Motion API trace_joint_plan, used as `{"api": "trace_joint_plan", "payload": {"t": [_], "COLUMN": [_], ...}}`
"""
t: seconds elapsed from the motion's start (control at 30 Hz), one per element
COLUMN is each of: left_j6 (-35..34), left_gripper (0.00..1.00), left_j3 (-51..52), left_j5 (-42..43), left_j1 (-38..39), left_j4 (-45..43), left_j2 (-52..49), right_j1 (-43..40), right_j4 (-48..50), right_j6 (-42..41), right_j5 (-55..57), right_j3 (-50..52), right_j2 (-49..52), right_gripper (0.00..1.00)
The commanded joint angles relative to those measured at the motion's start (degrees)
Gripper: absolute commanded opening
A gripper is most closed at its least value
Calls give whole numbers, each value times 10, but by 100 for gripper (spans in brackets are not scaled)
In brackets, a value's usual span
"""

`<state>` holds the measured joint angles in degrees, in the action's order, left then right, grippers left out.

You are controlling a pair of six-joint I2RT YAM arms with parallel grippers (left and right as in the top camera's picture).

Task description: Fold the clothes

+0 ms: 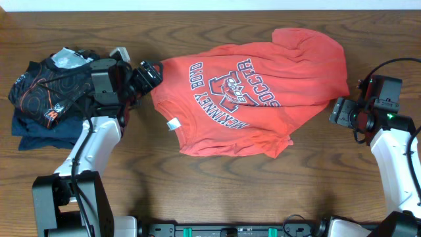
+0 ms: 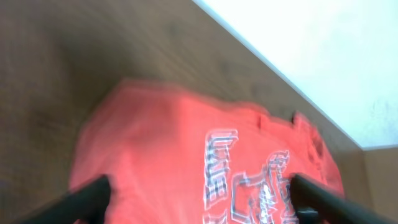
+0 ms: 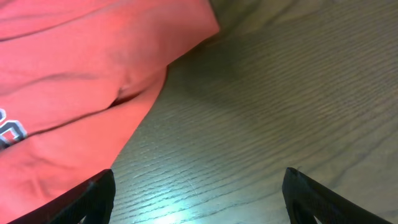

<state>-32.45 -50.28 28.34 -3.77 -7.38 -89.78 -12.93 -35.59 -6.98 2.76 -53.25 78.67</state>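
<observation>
**A:** Which step was in hand?

**B:** I think the fold was not yet begun. The T-shirt [image 1: 250, 92] lay spread between the two claws. The left gripper [image 1: 148, 72] was wide and empty at its edge, and the right gripper [image 1: 340, 112] was wide over bare table [image 1: 197, 191], with the cloth just ahead.

**A:** And next?

**B:** Probably each claw had to pinch its nearest edge.

**A:** How did the shirt look?

**B:** Coral-red, lettering upward, rumpled, and bunched near the right claw.

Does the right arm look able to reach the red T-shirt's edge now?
Probably yes: the open right gripper sits just beside the T-shirt, with only bare table between them.
</observation>
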Motion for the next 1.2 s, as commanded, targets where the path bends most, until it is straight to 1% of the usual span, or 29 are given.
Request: {"api": "trace_joint_plan", "payload": {"t": [0.0, 0.1, 0.2, 0.27, 0.33, 0.43, 0.57, 0.6, 0.67, 0.73, 0.8, 0.83, 0.87, 0.9, 0.93, 0.97, 1.0, 1.1, 1.17], "left_j6": [10, 10, 53, 72, 73, 46, -45, -67, -107, -124, -141, -142, -142, -142, -142, -141, -141, -132, -96], "left_gripper": [98, 98, 98, 98, 100, 95, 95, 93, 87, 83, 80, 77, 70, 61, 46, 22, 6, 6, 6], "left_j3": [-2, -2, 0, 2, 9, 24, 48, 55, 71, 82, 85, 85, 85, 85, 85, 85, 85, 81, 71], "left_j5": [119, 162, 160, 160, 157, 146, 54, 40, 35, 26, -13, -27, -47, -65, -87, -101, -110, -109, -109], "left_j1": [5, 20, 49, 74, 103, 147, 205, 217, 238, 255, 272, 276, 282, 286, 287, 287, 285, 262, 233], "left_j4": [84, 231, 362, 415, 448, 455, 441, 426, 374, 324, 287, 276, 261, 254, 250, 251, 253, 271, 296], "left_j2": [7, 7, 7, 7, 7, 7, 7, 7, 7, 6, 1, -1, -3, -5, -5, -5, -4, 3, 20], "right_j1": [-2, -2, -2, -2, -2, -2, -2, -2, -2, -2, -2, -2, -2, -2, -2, -2, -2, -2, -2], "right_j4": [-4, -8, -10, -9, -10, -10, -15, -15, -14, -15, -15, -15, -15, -14, -15, -15, -15, -15, -15], "right_j6": [4, 4, 4, 4, 4, 4, 4, 4, 4, 4, 4, 4, 4, 4, 4, 4, 4, 4, 4], "right_j5": [-9, -23, -22, -22, -22, -22, -22, -22, -22, -22, -22, -22, -22, -22, -22, -22, -22, -22, -22], "right_j3": [-4, -4, -4, -4, -4, -4, -4, -4, -4, -4, -4, -4, -4, -4, -4, -4, -4, -4, -4], "right_j2": [-5, -5, -4, -4, -4, -4, -4, -4, -4, -4, -4, -4, -4, -4, -4, -4, -4, -4, -4], "right_gripper": [85, 85, 85, 85, 86, 86, 86, 86, 86, 86, 86, 86, 86, 86, 86, 86, 86, 86, 84]}}
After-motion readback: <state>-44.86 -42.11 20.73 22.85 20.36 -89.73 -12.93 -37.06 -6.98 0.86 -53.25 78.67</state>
